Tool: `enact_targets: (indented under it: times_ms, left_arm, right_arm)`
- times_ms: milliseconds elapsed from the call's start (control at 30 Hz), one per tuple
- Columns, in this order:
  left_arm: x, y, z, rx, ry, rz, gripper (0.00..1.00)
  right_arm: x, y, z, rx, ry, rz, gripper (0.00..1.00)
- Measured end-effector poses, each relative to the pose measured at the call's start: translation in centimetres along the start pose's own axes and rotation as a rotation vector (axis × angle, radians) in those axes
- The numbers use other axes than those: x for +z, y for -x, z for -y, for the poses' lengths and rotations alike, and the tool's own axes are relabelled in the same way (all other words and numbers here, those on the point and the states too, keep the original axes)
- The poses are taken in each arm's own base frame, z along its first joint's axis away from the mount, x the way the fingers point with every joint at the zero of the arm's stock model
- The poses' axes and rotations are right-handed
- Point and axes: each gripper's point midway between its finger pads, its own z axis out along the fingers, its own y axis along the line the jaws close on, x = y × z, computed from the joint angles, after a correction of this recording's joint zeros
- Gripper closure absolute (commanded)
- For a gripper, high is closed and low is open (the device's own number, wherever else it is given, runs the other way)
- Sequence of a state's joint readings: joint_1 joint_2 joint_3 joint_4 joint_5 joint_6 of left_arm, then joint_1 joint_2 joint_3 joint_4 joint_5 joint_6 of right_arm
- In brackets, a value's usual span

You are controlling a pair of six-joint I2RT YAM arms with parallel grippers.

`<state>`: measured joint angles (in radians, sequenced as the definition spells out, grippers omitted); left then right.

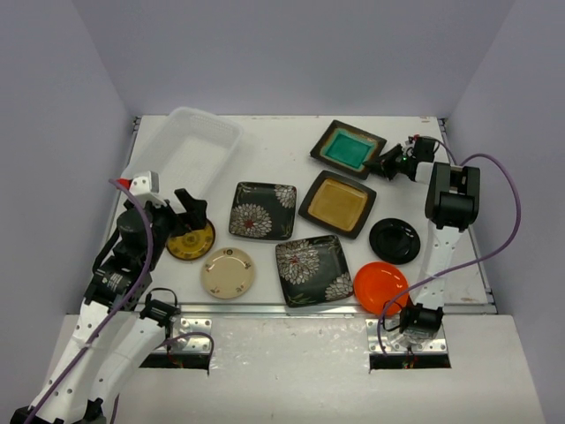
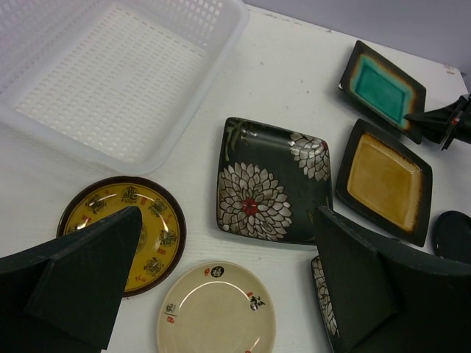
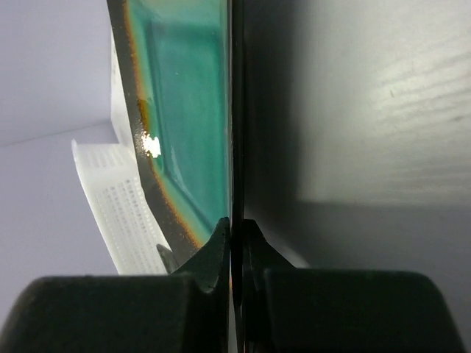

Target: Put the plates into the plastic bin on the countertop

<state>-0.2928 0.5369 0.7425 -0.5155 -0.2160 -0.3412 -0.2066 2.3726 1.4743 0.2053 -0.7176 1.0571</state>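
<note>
My right gripper (image 1: 381, 165) (image 3: 232, 228) is shut on the near rim of the square teal plate (image 1: 348, 148) (image 3: 184, 110) at the back right of the countertop (image 1: 282, 150). Close up, the plate's edge sits pinched between both fingertips. My left gripper (image 1: 190, 216) (image 2: 228, 215) hangs open with nothing in it, over the round yellow patterned plate (image 1: 191, 241) (image 2: 151, 220) and the cream plate (image 1: 228, 272) (image 2: 215, 309). The plastic bin (image 1: 190, 150) (image 2: 110, 81) lies at the back left and holds nothing.
Two black flowered square plates (image 1: 262, 210) (image 1: 312, 270) lie mid-table, the amber square plate (image 1: 337, 203) just to the right of the back one. A black round plate (image 1: 395, 240) and an orange one (image 1: 380, 287) lie beside the right arm. Lilac walls enclose three sides.
</note>
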Motion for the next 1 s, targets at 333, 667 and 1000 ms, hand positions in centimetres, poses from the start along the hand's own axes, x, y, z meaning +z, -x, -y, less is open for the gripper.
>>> enact_targets:
  times_ms: [333,667,1000]
  left_arm:
    - [0.0,-0.2,0.4,0.002,-0.021,-0.009,0.00]
    - [1.5,0.4,4.1,-0.037,-0.147,-0.099,0.00]
    - [7.7,5.1,9.7,-0.062,-0.233,-0.198,0.02]
  right_arm:
    - [0.7,-0.6,-2.5,0.126,0.085,0.005,1.00]
    - [-2.1,-9.3,-11.0,-0.083,0.180,-0.108,1.00]
    - [-9.7,-24.0,-17.5,-0.385,0.364,-0.395,1.00]
